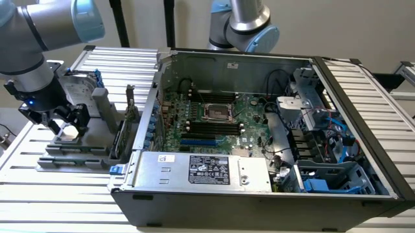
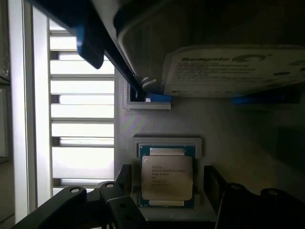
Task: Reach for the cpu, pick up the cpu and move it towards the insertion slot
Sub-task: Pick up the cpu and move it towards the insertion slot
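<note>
Gripper (image 1: 67, 125) hangs low over the grey tray (image 1: 65, 162) on the slatted table (image 1: 39, 194), at nine o'clock from the open computer case (image 1: 259, 204) in the exterior view. Its jaws are spread, one finger on each side of the cpu (image 2: 167, 177), which lies flat in a tray recess. The insertion slot (image 1: 217, 112) sits well apart on the green motherboard (image 1: 250, 109).
</note>
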Tool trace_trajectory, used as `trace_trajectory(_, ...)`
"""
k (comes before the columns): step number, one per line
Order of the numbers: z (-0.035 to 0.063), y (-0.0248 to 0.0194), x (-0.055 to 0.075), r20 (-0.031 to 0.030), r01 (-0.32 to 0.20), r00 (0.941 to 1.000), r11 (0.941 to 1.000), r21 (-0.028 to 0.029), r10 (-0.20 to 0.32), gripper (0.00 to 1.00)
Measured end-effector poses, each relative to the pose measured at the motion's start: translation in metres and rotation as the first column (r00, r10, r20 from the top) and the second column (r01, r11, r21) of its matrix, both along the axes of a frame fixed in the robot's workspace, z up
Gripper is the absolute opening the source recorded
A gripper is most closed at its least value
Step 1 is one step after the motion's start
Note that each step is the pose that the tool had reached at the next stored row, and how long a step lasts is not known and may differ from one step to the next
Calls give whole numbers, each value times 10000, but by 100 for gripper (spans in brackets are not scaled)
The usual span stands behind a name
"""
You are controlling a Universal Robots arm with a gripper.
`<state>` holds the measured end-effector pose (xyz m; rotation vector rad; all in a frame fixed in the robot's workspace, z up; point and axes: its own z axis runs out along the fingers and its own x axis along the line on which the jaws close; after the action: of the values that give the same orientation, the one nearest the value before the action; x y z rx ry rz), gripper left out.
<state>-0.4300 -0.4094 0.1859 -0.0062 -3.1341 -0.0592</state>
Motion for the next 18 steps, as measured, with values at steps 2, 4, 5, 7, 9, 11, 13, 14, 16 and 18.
trace_trajectory(2, -2, 0, 0, 1, 0, 10000, 10000, 1, 0, 71)
trace_trajectory(4, -4, 0, 0, 1, 0, 10000, 10000, 1, 0, 71)
trace_trajectory(5, -4, 0, 0, 0, 0, 10000, 10000, 1, 0, 71)
trace_trajectory(7, -5, 0, 0, 1, -1, 10000, 10000, 1, 1, 69)
trace_trajectory(9, -5, 0, 1, 1, -1, 10000, 10000, 1, 1, 62)
trace_trajectory(11, -5, 0, 1, 0, 0, 10000, 10000, 0, 0, 62)
trace_trajectory(13, -6, 0, 1, 1, -1, 10000, 10000, -1, 1, 62)
trace_trajectory(14, -6, 0, 1, 1, -1, 10000, 10000, -1, 1, 62)
trace_trajectory(16, -5, 1, 1, -1, -1, 10000, 10000, -2, 1, 55)
trace_trajectory(18, -5, 1, 1, 0, 0, 10000, 10000, -2, 0, 55)
